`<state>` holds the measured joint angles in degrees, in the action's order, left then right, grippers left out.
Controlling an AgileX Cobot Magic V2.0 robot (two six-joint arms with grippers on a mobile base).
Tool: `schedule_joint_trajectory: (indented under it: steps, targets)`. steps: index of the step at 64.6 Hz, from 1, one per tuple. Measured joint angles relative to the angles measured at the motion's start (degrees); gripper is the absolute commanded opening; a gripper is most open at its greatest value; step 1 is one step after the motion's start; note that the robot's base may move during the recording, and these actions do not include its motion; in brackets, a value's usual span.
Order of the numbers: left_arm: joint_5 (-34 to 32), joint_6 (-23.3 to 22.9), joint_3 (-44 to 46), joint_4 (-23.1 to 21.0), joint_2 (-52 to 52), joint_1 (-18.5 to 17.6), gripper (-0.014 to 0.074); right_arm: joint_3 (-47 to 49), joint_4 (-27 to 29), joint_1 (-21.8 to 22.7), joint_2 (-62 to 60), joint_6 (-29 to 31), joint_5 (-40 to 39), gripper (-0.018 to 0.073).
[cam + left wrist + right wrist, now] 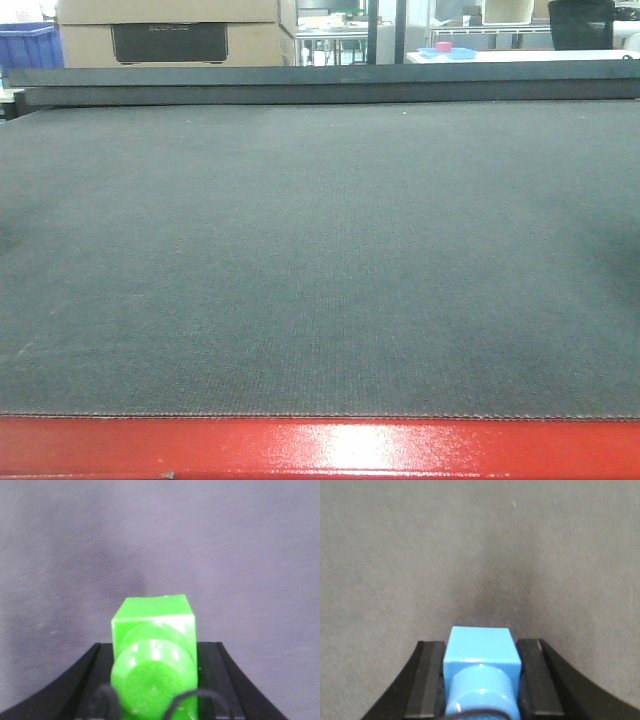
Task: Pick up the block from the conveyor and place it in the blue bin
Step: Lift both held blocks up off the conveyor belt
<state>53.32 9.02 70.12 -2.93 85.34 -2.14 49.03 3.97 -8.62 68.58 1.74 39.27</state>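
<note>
The conveyor (pixel 320 260) is a wide dark grey woven belt with a glossy red frame (pixel 320 448) along its near edge. No block lies on it in the front view, and neither gripper shows there. In the left wrist view my left gripper (pixel 155 650) is shut on a green block (pixel 152 612) with a round stud, held above the belt (pixel 150 540). In the right wrist view my right gripper (pixel 480 647) is shut on a light blue block (pixel 480 642), with black fingers (pixel 427 680) pressed against both its sides. A blue bin (pixel 28 45) stands past the belt's far left corner.
A dark raised bar (pixel 320 85) runs along the belt's far edge. Behind it are cardboard boxes (pixel 170 30) and a white table with a shallow blue tray (pixel 447 51) that holds a small pink thing.
</note>
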Motion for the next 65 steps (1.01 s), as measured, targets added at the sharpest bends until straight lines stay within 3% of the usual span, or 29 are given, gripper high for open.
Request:
schedule_joint_trajectory:
  steps: [22, 49, 65]
  targets:
    - [-4.51, -1.11, -9.25, -1.77, -17.33, -2.1, -0.0111, -1.11, 0.0, -0.11, -6.51, -0.04, 1.01, -0.0153]
    - [-5.69, -1.11, -15.76, -1.7, -36.76, -2.36, -0.0111, -11.49, 0.02, -3.58, -28.53, 3.43, -0.77, -0.0153]
    - [-5.92, -1.11, -15.9, 0.16, -42.57, -7.32, -0.0111, -6.53, 0.02, -3.68, -37.2, 3.7, 2.18, -0.0153]
